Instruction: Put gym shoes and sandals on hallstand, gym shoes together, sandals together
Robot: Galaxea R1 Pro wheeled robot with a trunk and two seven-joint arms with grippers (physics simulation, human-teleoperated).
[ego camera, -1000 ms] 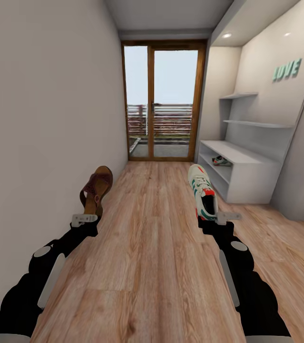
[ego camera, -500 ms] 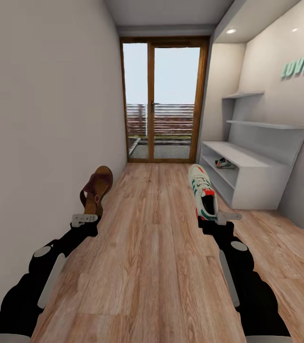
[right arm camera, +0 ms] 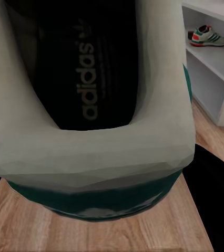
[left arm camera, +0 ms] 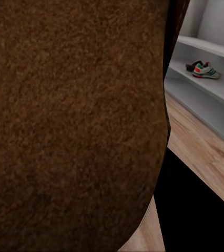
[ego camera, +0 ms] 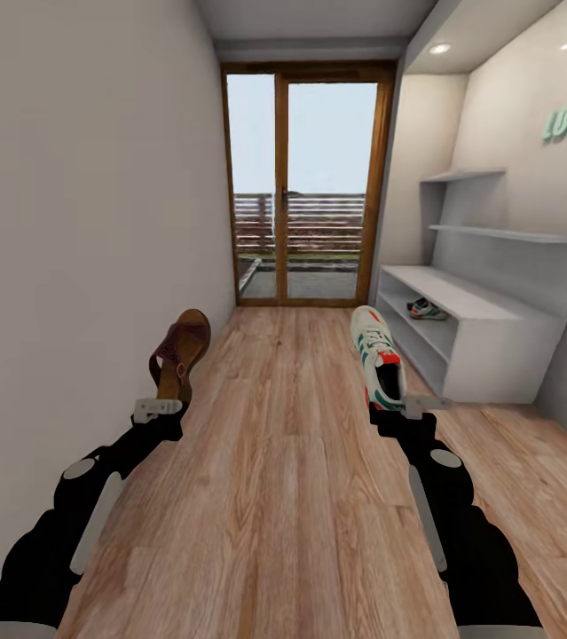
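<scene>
My left gripper [ego camera: 161, 406] is shut on a brown sandal [ego camera: 179, 353], held up off the floor with its toe pointing away; its brown footbed [left arm camera: 75, 121] sits close before the left wrist camera. My right gripper [ego camera: 407, 406] is shut on a white gym shoe [ego camera: 377, 357] with green stripes and red accents; its dark insole and heel collar [right arm camera: 91, 142] take up most of the right wrist view. The second gym shoe [ego camera: 427, 309] lies on the lower shelf of the pale grey hallstand [ego camera: 496, 311] at the right, and shows too as a small sneaker [left arm camera: 202, 69] [right arm camera: 207, 35].
The corridor runs ahead over wood-plank floor [ego camera: 292, 461] to a glass balcony door [ego camera: 305, 182]. A plain white wall [ego camera: 79, 231] closes the left side. Two stepped shelves [ego camera: 487, 232] hang above the hallstand's bench.
The whole view has shifted: the hallstand has drifted right and both it and the door have grown nearer, so the camera has moved forward. Both arms hold the same pose with their shoes.
</scene>
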